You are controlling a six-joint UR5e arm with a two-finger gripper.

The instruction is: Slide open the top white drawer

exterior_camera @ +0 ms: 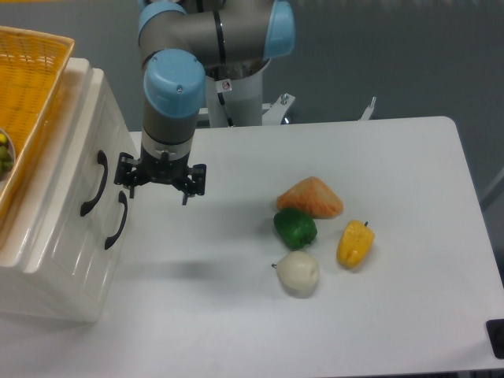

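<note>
Your gripper (pixel 160 179) hangs left of centre with its 2 fingers spread apart and nothing between them, just beside the cabinet's front. The top white drawer (pixel 88 169) sits at the left of the frame, pushed in flush, its black handle (pixel 94 183) near the claw. The 4 toy veggies sit right of centre on the table (pixel 409 173), the green pepper (pixel 295 227) among them.
</note>
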